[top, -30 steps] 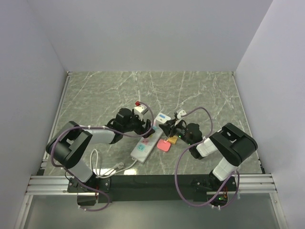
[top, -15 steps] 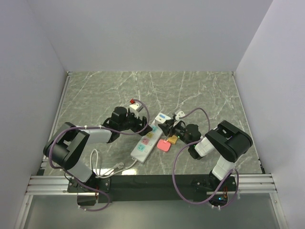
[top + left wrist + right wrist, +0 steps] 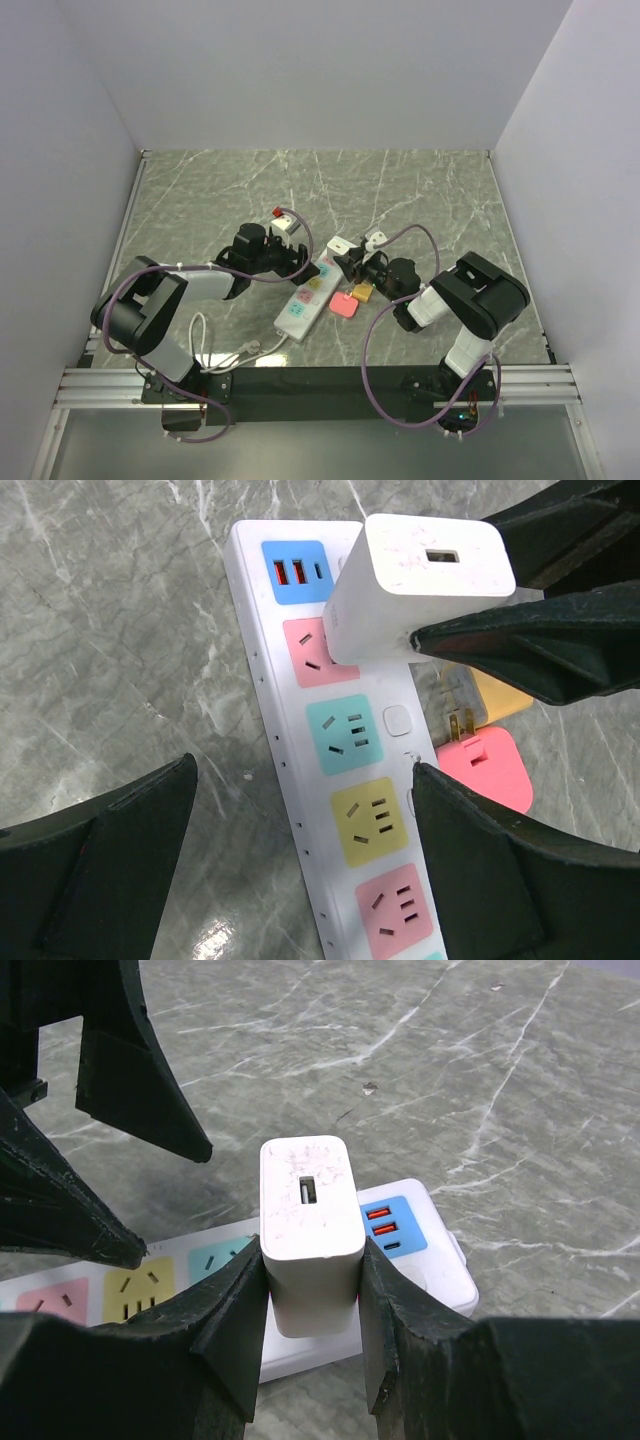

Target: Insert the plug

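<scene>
A white power strip (image 3: 308, 297) with coloured sockets lies on the marble table and also shows in the left wrist view (image 3: 352, 810). My right gripper (image 3: 310, 1295) is shut on a white charger plug (image 3: 310, 1225). It holds the plug upright over the pink socket next to the strip's blue USB end (image 3: 385, 1228). The plug's prongs are hidden, so I cannot tell whether they are in the socket. The plug also shows in the left wrist view (image 3: 415, 585). My left gripper (image 3: 300, 830) is open, its fingers on either side of the strip, holding nothing.
A pink plug (image 3: 492, 770) and a yellow plug (image 3: 502, 695) lie right of the strip, beside my right gripper's fingers (image 3: 540, 650). A small white part with a red connector is mounted on my left wrist. The strip's white cable (image 3: 235, 350) runs toward the near edge.
My left wrist has shifted slightly left and back. My right gripper has carried the white plug a little toward the strip's blue end. Almost nothing has moved in the last half second.
</scene>
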Controlling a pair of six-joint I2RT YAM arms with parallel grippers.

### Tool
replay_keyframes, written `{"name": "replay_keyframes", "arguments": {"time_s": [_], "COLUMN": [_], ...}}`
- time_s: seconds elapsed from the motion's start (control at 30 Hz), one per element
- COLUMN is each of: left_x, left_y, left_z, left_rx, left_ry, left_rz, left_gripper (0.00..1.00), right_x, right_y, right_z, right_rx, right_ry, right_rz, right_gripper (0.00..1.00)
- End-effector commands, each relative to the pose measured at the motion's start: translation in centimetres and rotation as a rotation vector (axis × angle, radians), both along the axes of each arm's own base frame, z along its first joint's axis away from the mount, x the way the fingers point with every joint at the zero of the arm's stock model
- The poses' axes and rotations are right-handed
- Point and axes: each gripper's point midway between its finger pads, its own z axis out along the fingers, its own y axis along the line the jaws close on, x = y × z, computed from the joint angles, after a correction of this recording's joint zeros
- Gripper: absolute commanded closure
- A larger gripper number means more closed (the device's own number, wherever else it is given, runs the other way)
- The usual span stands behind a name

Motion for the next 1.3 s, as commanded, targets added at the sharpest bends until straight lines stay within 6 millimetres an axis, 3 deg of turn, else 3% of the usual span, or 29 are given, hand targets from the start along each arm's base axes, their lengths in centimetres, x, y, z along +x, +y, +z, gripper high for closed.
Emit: {"name": "replay_keyframes", "arguments": {"time_s": [0.0, 0.27, 0.47, 0.8, 0.97, 1.27], "left_x": [0.1, 0.0, 0.0, 1.6, 2.6, 3.8], "left_y": [-0.4, -0.4, -0.2, -1.9, -3.0, -4.4], "left_z": [1.0, 0.8, 1.7, 6.4, 7.6, 5.7], "left_rx": [-0.036, -0.034, -0.046, -0.196, -0.240, -0.198], "left_ry": [-0.028, -0.017, -0.026, -0.019, -0.007, 0.043], "left_rz": [-0.019, -0.015, 0.006, 0.029, 0.017, 0.030], "left_gripper": [0.06, 0.06, 0.06, 0.05, 0.05, 0.05], "right_x": [1.3, 0.9, 0.7, -0.7, -0.9, -0.8], "right_y": [0.4, 1.1, 0.9, -0.1, -0.2, -0.1], "right_z": [4.8, 4.2, 3.4, 2.0, 1.2, 0.8], "right_rx": [0.088, 0.087, 0.065, 0.040, 0.025, 0.020], "right_ry": [-0.187, -0.175, -0.166, -0.144, -0.124, -0.114], "right_rz": [-0.015, 0.030, 0.027, 0.029, 0.030, 0.024], "right_gripper": [1.00, 1.00, 1.00, 1.00, 1.00, 1.00]}}
